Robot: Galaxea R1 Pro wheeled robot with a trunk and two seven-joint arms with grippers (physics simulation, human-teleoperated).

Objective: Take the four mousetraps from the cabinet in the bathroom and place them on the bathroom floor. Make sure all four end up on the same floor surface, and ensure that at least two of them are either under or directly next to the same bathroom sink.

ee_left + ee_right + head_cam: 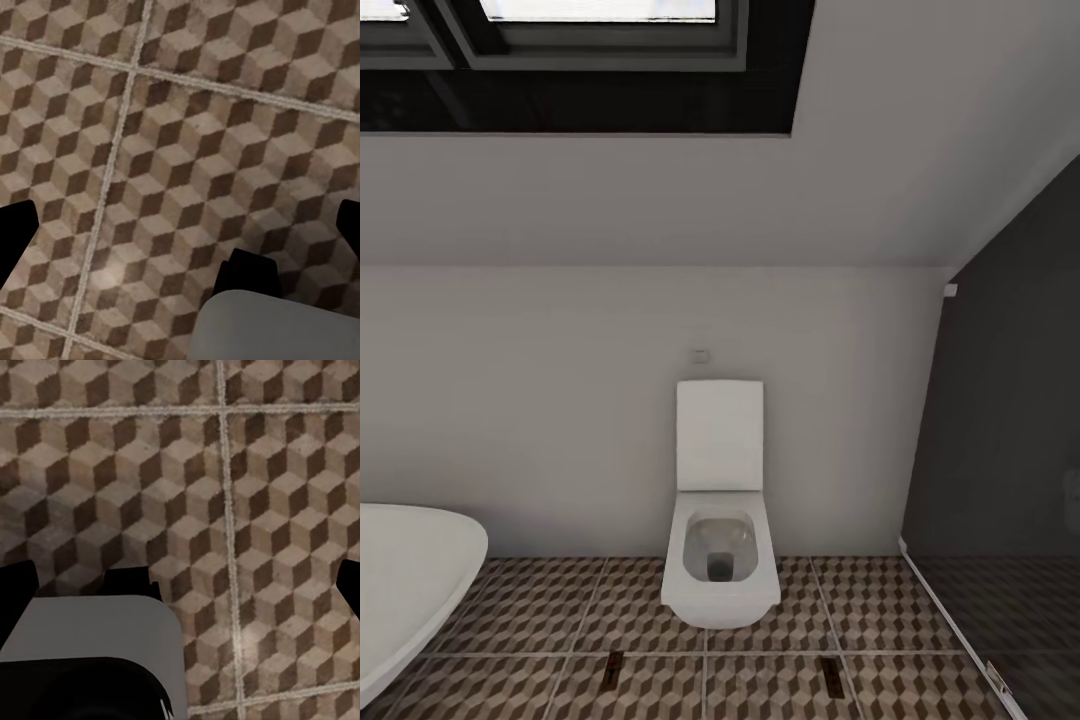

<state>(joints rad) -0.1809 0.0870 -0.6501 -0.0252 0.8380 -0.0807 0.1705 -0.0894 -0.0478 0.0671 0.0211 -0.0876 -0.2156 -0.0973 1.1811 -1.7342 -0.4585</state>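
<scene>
Open stretch of bathroom floor [540, 610] across the bottom of the head view, bare between bathtub and toilet and again between toilet and glass wall. White toilet [720, 560] at the lower centre, standing against the back wall, blocking the middle. Rounded edge of white bathtub [410, 580] at the lower left, closing that side. Dark glass partition [1010, 480] along the right, with a pale rail at its foot. Two small dark flat pieces [614, 668] [833, 676] lying on the tiles near the bottom edge, too small to tell. Sloped ceiling with skylight [590, 30] overhead. Under both wrist cameras, bare patterned tiles [187, 150] [225, 510], with a grey robot part [277, 330] [90, 652] low in each frame.
</scene>
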